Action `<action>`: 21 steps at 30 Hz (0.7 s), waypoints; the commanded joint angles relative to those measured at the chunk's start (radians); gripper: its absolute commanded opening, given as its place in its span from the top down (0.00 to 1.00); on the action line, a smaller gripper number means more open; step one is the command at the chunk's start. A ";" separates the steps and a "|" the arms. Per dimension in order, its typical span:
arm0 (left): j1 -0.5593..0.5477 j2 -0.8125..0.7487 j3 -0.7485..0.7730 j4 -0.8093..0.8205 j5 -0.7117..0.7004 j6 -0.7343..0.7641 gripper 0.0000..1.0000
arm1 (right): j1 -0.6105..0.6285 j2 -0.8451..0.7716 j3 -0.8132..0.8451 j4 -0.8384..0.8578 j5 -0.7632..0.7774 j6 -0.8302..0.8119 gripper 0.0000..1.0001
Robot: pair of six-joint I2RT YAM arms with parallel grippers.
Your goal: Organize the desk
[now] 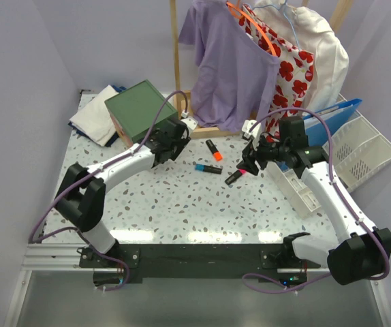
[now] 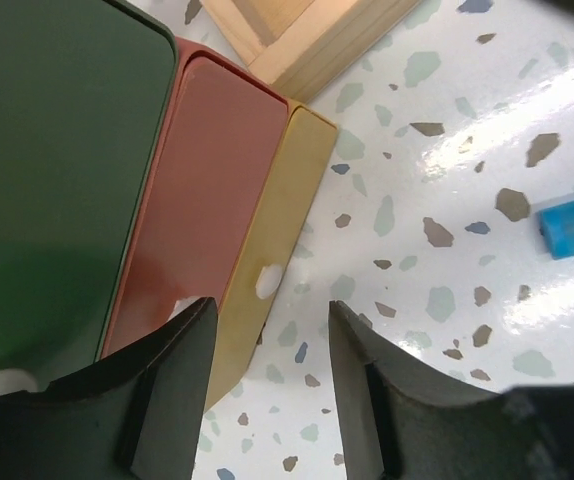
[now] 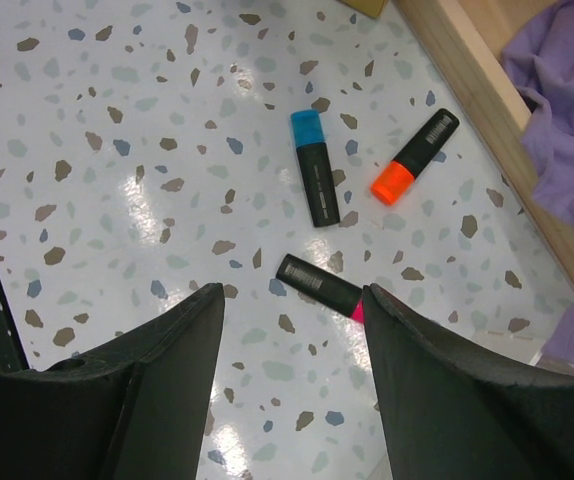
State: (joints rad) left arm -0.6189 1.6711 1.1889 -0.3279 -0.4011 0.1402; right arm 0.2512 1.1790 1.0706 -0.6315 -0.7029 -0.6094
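Right hand (image 3: 287, 330), fingers apart and empty, hovers over the pink highlighter (image 3: 317, 285) — probably lined up to pick it; blue highlighter (image 3: 314, 170) and orange highlighter (image 3: 417, 155) lie just beyond. Left hand (image 2: 269, 320), also apart, hangs beside the coloured boxes (image 2: 207, 190). Speckled table (image 1: 182, 211) carries everything; marker print is unreadable.

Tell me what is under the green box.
A red layer and a yellow layer stick out beneath the green box; whatever lies further under them is covered.
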 commanded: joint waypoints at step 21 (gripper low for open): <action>0.028 -1.017 -0.575 0.194 0.095 -0.160 0.00 | 0.342 0.309 0.175 0.110 0.147 0.207 0.25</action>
State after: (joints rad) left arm -0.6018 0.7895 0.7006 -0.2604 -0.1997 0.0441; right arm 0.5167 1.4158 1.1240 -0.5842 -0.6346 -0.5167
